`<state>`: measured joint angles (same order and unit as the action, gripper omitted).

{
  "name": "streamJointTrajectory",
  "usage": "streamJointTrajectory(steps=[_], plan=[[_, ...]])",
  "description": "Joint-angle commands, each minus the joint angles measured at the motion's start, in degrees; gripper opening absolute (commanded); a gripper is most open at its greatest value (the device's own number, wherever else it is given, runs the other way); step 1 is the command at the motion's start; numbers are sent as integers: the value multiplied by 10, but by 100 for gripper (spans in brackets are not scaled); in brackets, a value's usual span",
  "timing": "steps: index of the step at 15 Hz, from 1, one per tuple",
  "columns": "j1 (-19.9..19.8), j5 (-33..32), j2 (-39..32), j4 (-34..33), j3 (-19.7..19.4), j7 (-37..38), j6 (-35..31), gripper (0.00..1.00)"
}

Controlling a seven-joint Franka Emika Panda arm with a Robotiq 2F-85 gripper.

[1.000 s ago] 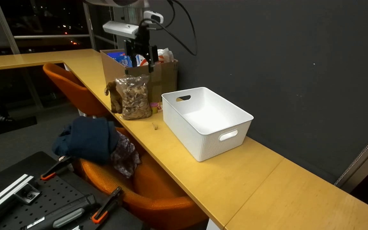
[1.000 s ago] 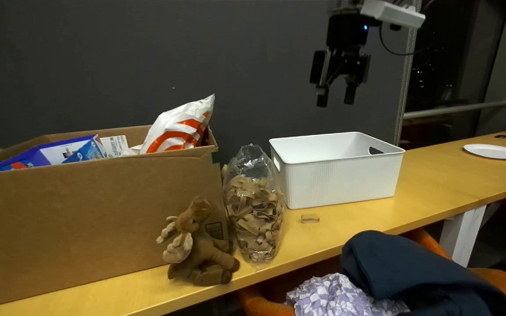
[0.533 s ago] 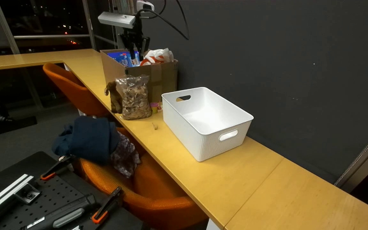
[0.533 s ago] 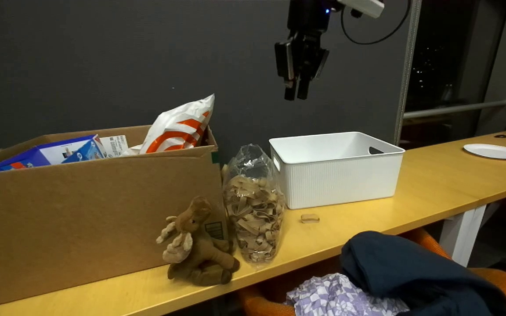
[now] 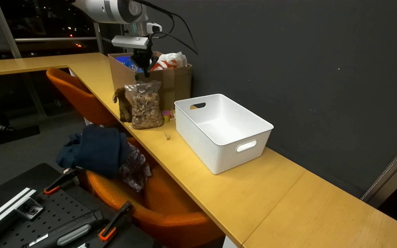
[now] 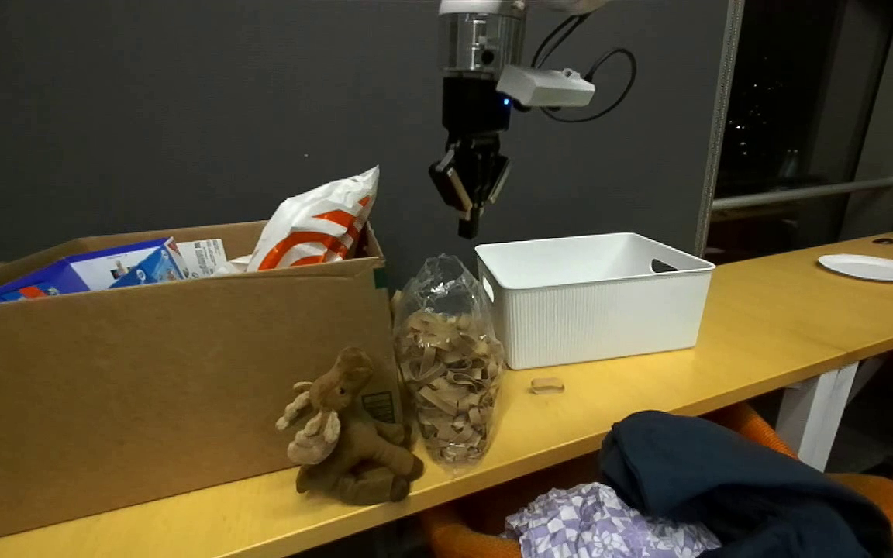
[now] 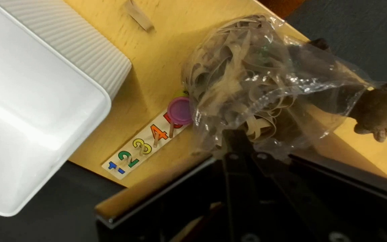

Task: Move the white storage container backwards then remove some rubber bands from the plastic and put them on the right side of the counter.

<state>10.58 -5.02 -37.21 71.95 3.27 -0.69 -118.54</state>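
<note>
The white storage container (image 6: 601,322) stands upright on the light-wood counter (image 5: 267,196), close to the dark wall. Beside it is the plastic (image 6: 446,280), a clear upright bag full of tan rubber bands (image 6: 450,387). One loose rubber band (image 6: 546,386) lies on the counter in front of the container; it shows in the wrist view too. My gripper (image 6: 468,226) hangs in the air just over the bag's top, its fingertips together and nothing seen between them. In the wrist view the fingertips (image 7: 236,136) overlap the bag's near part from above.
A large cardboard box (image 6: 183,403) with packets stands left of the bag, a plush moose (image 6: 357,449) in front. Behind the bag are a purple-lidded tub (image 7: 180,110) and a number strip (image 7: 143,146). Farther along lies a white plate (image 6: 877,268). A chair with clothes (image 5: 98,148) borders the counter.
My gripper has travelled from above the container to above the bag, rising a little and then coming down. Its fingers have gone from apart to together. The container, bag and loose band are unmoved.
</note>
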Motion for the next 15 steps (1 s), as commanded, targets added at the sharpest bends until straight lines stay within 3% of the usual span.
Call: streamJointTrajectory(steps=[1, 6, 15], plan=[[23, -22, -52, -85, 2, -5, 20, 0], [35, -14, -100, -136, 2, -8, 29, 0], [34, -9, -127, -142, 2, -3, 29, 0]])
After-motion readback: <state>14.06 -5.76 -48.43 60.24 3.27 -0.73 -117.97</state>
